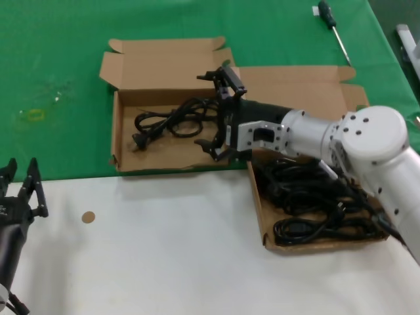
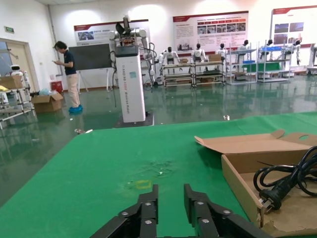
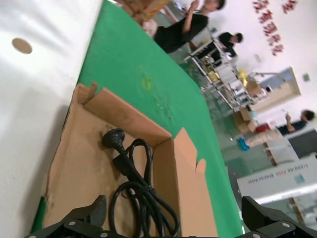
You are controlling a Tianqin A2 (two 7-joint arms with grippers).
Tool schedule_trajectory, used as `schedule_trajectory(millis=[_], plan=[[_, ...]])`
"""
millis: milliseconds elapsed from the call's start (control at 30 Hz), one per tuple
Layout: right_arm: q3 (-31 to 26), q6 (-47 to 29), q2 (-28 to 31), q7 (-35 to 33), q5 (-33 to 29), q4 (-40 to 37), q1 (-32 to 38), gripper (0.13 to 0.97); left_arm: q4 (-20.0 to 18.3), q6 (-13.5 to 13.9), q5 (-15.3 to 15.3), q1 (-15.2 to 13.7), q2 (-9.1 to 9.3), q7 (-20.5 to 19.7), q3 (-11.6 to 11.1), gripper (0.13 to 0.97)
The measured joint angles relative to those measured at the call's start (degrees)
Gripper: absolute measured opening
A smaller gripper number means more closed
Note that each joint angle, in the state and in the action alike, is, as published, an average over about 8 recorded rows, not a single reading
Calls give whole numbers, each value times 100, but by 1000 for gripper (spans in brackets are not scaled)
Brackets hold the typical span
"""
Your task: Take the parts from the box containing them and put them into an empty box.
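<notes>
One cord (image 1: pixel 172 121) under open right gripper (image 1: pixel 222 115)

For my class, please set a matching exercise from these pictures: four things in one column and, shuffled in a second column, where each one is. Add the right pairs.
Things
1. screwdriver
2. right gripper
3. left gripper
4. single power cord

Places
A. inside the smaller box
B. open, over the smaller box's right edge
C. on the green cloth behind the larger box
D. over the white table at near left

Pairs: 1-C, 2-B, 3-D, 4-A
</notes>
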Motion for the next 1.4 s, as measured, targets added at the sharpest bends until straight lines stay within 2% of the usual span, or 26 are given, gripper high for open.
schedule_trajectory(millis=[267,400,667,700,967,1100,1400], plan=[[238,387,30,498,166,448,-535,962,0,0,0,0,0,0,0,329],[362,590,45,758,253,683,-814,963,0,0,0,0,0,0,0,329],[610,994,76,1277,426,1150,-1372,966,0,0,0,0,0,0,0,525],[642,1046,80,1343,448,1210,-1443,966,0,0,-1,0,0,0,0,525],[890,1450,111,1862,621,1677,-2003,966,0,0,-1,0,0,0,0,740],[1014,1653,127,2123,708,1912,-2281,966,0,0,-1,0,0,0,0,740],[1294,2109,162,2708,903,2439,-2913,966,0,0,-1,0,0,1,0,885]])
